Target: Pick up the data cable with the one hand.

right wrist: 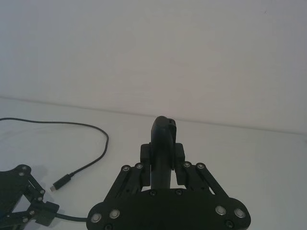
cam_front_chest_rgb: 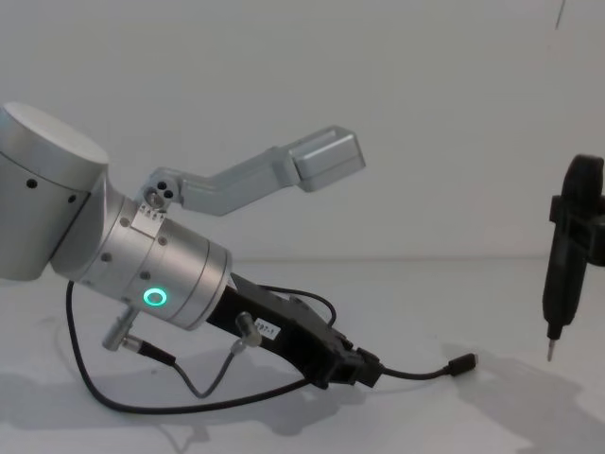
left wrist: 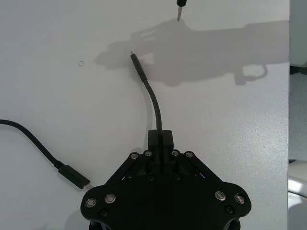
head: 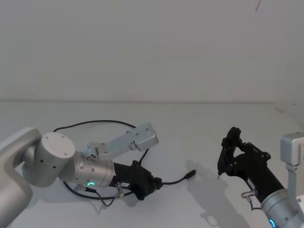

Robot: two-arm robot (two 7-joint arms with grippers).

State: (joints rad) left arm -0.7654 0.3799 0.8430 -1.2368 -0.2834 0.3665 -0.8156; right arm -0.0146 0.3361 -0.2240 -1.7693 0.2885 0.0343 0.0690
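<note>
the left gripper (left wrist: 160, 138) fills the lower middle of the frame, its black jaws pinched together on the data cable (left wrist: 154, 103). from the jaws the cable rises in a gentle curve toward the upper middle and ends in a small plug (left wrist: 136, 61) with a metal tip, lying over the white table (left wrist: 57, 86). at the left edge another black stretch of cable (left wrist: 33, 139) slants down to a second plug (left wrist: 73, 176), just beside the gripper's body. at the top edge the tip of the tool in the right gripper (left wrist: 179, 6) shows as a slim dark point, well apart from the near plug. a broad grey shadow (left wrist: 206, 52) spreads across the upper right.
</note>
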